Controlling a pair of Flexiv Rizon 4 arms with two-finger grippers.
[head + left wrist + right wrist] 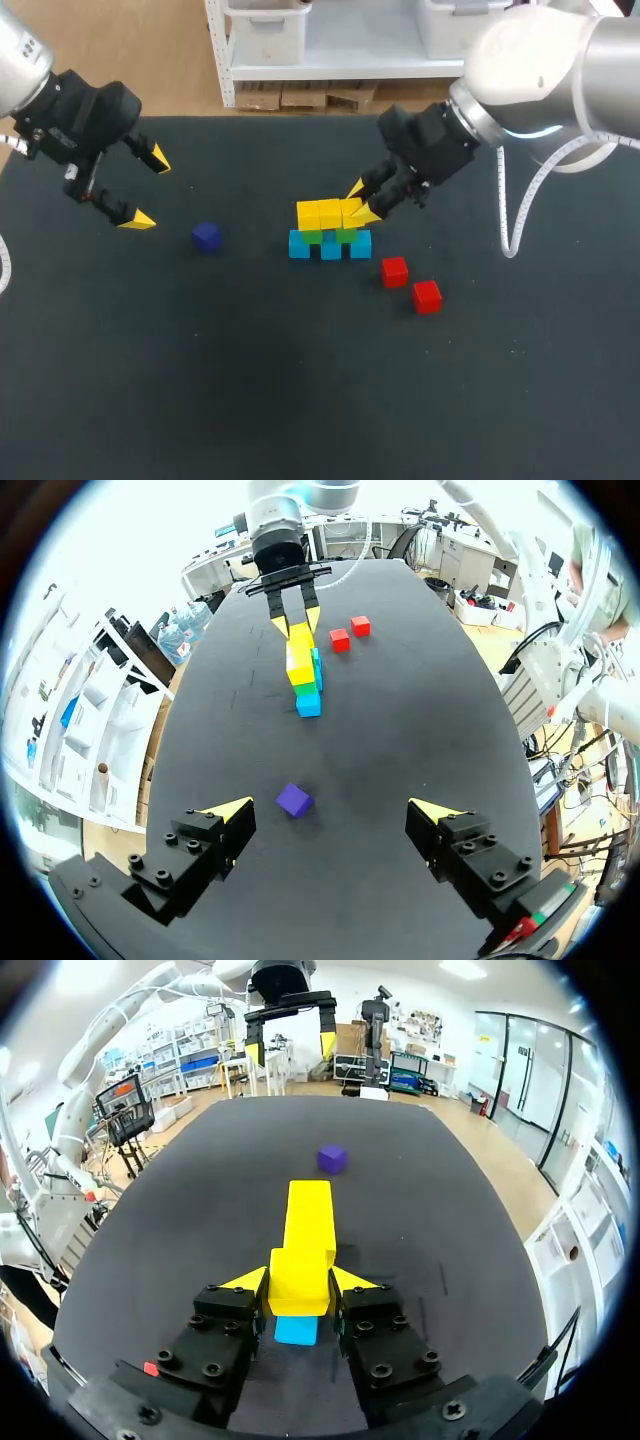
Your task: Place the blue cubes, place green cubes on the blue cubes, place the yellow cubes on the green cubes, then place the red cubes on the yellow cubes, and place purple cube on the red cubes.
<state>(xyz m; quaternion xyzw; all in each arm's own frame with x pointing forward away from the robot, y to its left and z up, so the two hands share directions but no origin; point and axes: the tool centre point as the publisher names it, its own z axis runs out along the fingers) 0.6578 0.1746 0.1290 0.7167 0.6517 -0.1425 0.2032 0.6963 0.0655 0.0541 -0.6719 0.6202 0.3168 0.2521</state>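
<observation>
— So, where does the right gripper [300, 1280] stand?
— At the right end of the stack [331, 222], seen from the head view. Its fingers [243, 1282] clasp a yellow cube [300, 1263] from both sides. That cube sits at the end of the yellow row, level with the other two.
— Can you see the whole cube?
— Not from above, because the fingers cover part of it there. The right wrist view shows its top and near face, tight against both fingers.
— And the layers underneath?
— Three blue cubes [331, 248] sit in a line on the table [300, 400]. Two green cubes [313, 237] rest on them, but only thin strips of green show under the yellow. From the right wrist the green is hidden altogether, and just one blue cube peeks out below the held one.
— The left gripper [331, 812]?
— Spread wide, holding nothing, well to the left of the stack.
— The purple cube [294, 800]?
— On the table left of the stack, between it and the left gripper, touching neither.
— Red ones?
— Two red cubes [394, 271] lie on the table just off the stack's right end, apart from each other and from the stack.
— Anything unclear?
— From the left wrist the stack is seen end-on, so its cubes overlap and cannot be counted. I cannot tell whether the held cube rests fully on the green below.
</observation>
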